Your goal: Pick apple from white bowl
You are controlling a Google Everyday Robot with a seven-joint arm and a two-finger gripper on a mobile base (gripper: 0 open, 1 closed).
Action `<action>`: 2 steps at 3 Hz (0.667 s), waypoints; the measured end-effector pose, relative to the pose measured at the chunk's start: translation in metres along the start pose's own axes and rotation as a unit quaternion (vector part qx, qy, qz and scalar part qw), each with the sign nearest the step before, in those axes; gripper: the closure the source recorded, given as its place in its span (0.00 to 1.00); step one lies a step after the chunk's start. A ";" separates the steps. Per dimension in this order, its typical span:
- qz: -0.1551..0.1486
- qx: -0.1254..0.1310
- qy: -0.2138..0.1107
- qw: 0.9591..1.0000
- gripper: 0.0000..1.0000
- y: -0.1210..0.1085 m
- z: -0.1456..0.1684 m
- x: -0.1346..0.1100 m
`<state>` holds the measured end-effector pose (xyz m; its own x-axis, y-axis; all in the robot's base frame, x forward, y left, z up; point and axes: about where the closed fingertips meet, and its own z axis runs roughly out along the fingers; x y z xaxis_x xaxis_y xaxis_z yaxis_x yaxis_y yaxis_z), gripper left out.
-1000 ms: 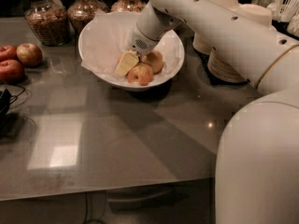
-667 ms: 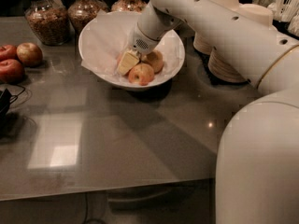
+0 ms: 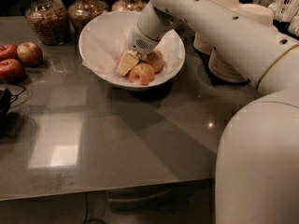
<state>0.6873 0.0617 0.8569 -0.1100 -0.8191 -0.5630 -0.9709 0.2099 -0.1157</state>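
The wide white bowl (image 3: 98,36), lined with crumpled white paper, stands at the back middle of the grey table. My gripper (image 3: 127,62) reaches down into it from the right, at the left end of a cluster of three apples. It covers most of a red-pink apple (image 3: 120,58), of which only a reddish edge shows. A pink-yellow apple (image 3: 141,73) lies just right of the gripper, at the front. A paler golden-tan apple (image 3: 155,59) lies behind that one. I cannot see whether the gripper holds anything.
Three red apples (image 3: 29,53) lie on the table at the far left, with a black cable (image 3: 5,101) below them. Glass jars (image 3: 44,17) stand behind the bowl. Stacked cream bowls (image 3: 224,55) stand at the right, behind my arm.
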 end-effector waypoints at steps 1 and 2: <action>0.000 0.000 0.000 1.000 1.00 0.000 0.000 0.000; 0.000 0.000 0.000 1.000 1.00 0.000 0.000 0.000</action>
<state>0.6873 0.0618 0.8569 -0.1098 -0.8191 -0.5631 -0.9709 0.2096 -0.1156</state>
